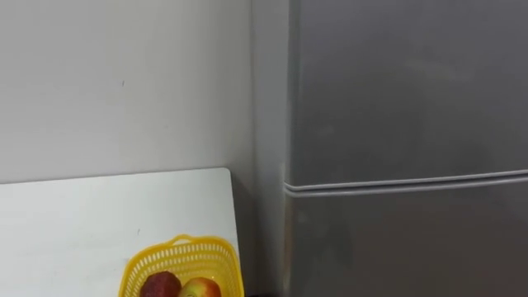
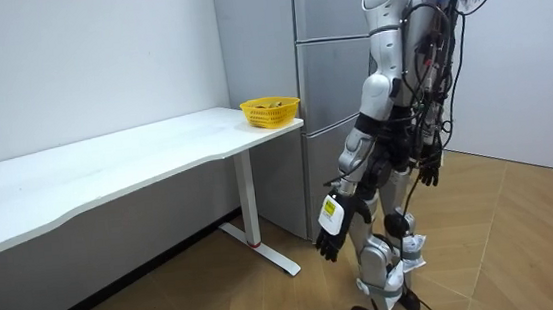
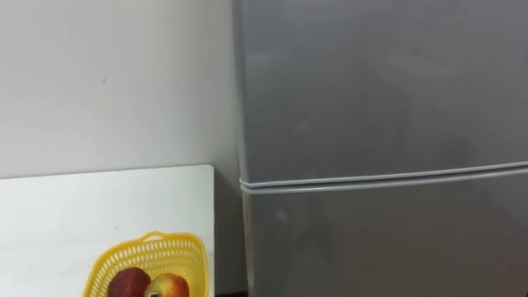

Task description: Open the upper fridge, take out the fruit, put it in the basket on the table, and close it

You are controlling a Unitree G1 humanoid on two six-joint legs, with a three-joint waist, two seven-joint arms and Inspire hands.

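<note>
Well, one grey fridge (image 1: 404,124) stands at the far right against the wall, with three doors, an upper door, a middle door and a lower door (image 1: 404,247), all closed, and thin seams running between them. Its front is plain, smooth and dull grey. To the left of it is one long white table (image 1: 82,223), its right end just beside the fridge. On that end sits one yellow basket (image 1: 136,268) with two fruits showing in it, a dark red fruit (image 1: 161,285) and a red and yellow apple (image 1: 200,289). The robot stands upright on the wooden floor facing the fridge, both arms down at its sides. Its left hand (image 2: 334,235) hangs by its thigh with the fingers loose and a little bent, holding nothing. Its right hand (image 2: 427,172) hangs on the other side, fingers pointing down, also holding nothing. Both hands are low and well apart from the upper door.
</note>
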